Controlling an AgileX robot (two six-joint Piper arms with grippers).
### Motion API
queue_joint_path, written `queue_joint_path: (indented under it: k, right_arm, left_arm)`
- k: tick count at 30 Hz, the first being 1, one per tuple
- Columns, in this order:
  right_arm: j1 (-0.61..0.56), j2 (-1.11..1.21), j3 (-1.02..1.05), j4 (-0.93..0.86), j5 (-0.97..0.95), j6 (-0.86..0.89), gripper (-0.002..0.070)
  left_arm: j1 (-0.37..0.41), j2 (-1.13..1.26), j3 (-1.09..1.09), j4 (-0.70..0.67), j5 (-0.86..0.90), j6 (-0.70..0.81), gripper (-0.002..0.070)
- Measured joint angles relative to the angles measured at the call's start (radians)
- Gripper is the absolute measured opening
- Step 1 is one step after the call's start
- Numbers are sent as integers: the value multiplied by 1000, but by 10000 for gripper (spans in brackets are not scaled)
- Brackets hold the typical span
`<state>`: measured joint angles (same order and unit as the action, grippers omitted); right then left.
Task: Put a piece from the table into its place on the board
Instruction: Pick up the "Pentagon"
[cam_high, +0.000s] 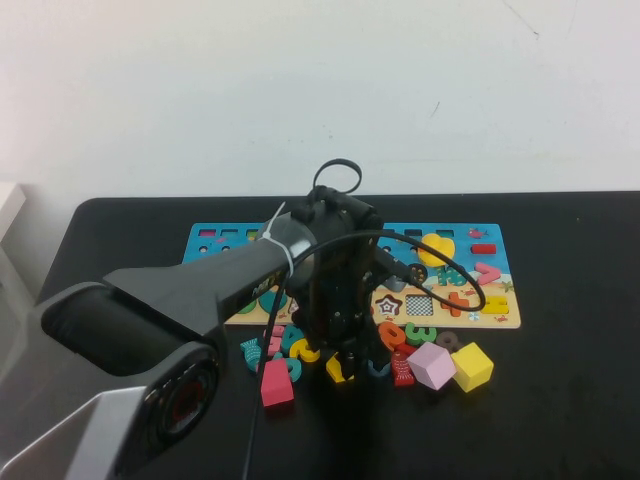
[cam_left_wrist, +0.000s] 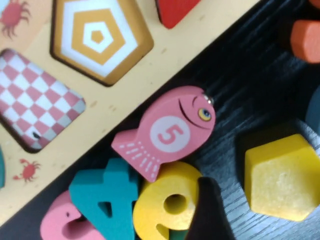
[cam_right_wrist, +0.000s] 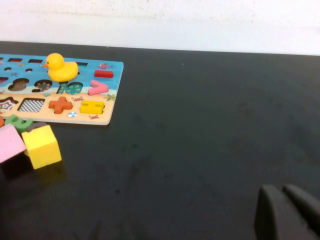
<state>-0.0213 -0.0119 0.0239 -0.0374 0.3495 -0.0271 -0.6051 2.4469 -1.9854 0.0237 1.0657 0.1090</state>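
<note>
- The left arm's bulk hides the middle of the board (cam_high: 470, 305) in the high view; the left claw (cam_high: 345, 345) hangs low over the scattered pieces just off the board's near edge, its jaws hard to make out there.
- In the left wrist view, the yellow pentagon piece (cam_left_wrist: 284, 179) lies flat on the black table (cam_left_wrist: 260, 75), near the board's tan edge, free of any grip; the left claw stands spread wide with nothing in it, only one dark fingertip (cam_left_wrist: 209, 210) showing, cut off by the picture's edge.
- The pentagon recess (cam_left_wrist: 97, 37), ringed in yellow and white, sits empty in the tan strip, beside a red-and-white checkered recess (cam_left_wrist: 37, 100).
- A pink wooden fish marked 5 (cam_left_wrist: 167, 132) lies just off the board's edge, touching a teal 4 (cam_left_wrist: 105, 195) and a yellow 9 (cam_left_wrist: 167, 205).
- Near the board, a pink block (cam_high: 432, 365) and a yellow cube (cam_high: 472, 366) touch; a red block (cam_high: 276, 384) lies apart.
- The right claw (cam_right_wrist: 290, 212) hovers over bare table well clear of the board, fingertips pressed together and cropped by the picture's edge.
- A yellow duck (cam_right_wrist: 61, 67) stands on the board's blue part.
</note>
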Motion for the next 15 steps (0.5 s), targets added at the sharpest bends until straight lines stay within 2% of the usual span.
queue_joint_path:
  k: [15]
  right_arm:
    - [0, 0, 0, 0, 1, 0, 19]
  left_arm:
    - [0, 24, 0, -39, -14, 9, 428]
